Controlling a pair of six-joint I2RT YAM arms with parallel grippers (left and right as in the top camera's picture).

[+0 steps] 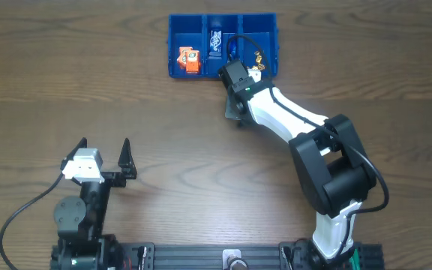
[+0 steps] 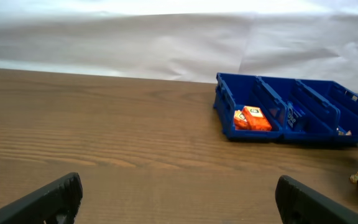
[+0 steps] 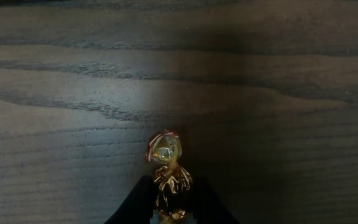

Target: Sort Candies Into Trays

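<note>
A blue tray with three compartments stands at the far middle of the table. Its left compartment holds orange candies, also seen as orange candies from the left wrist. A blue-wrapped candy lies in the middle compartment. My right gripper is shut on a gold-wrapped candy, held just above bare wood. It hangs just in front of the tray's near edge, right gripper. My left gripper stands open near the front left with nothing between its fingers, left gripper.
Small gold pieces lie in the tray's right compartment. The wooden table is bare to the left and right of the tray. A pale wall rises behind the table's far edge.
</note>
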